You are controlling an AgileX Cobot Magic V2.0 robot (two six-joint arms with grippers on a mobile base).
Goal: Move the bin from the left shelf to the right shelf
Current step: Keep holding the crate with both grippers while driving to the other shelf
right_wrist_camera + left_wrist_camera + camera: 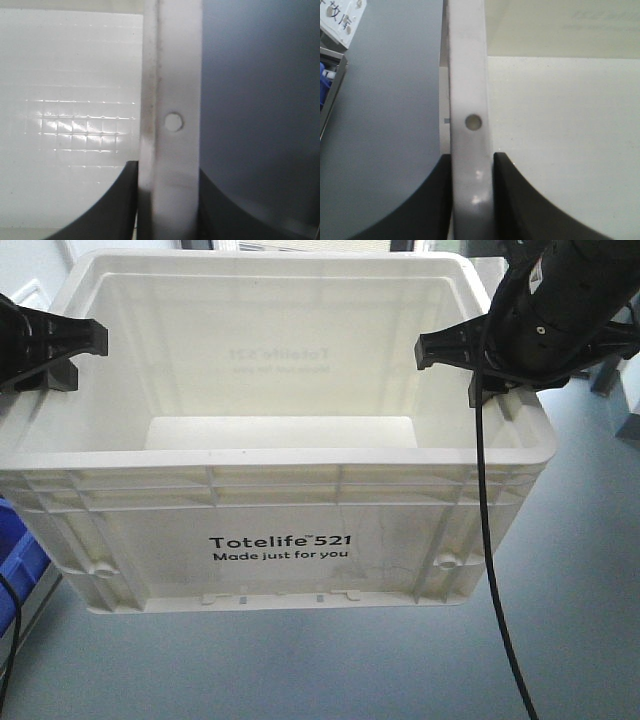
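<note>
We have the bin [280,540], the white tote printed "Totelife 521", filling most of the front view. It is empty inside and roughly level. It appears to hang clear of any support, since only grey floor [580,590] shows below and to the right of its base. The edge of a shelf shows at the far left of the front view, close beside the tote's left corner.

Our left tool [80,355] is clenched on the bin's left rim, and our right tool [455,370] is clenched on the right rim. Each wrist view confirms this, with the white rim running up between the two dark fingers and touching both. A smaller blue bin [20,560] sits low at the left edge, just beside the tote's corner. A black cable [495,570] hangs from the right arm across the tote's front right corner. A small round hole [473,121] marks the rim just ahead of the left tool's grip.

We judge the pickup done and the carry under way. What is left is reaching the right shelf, setting the bin down and letting go.
</note>
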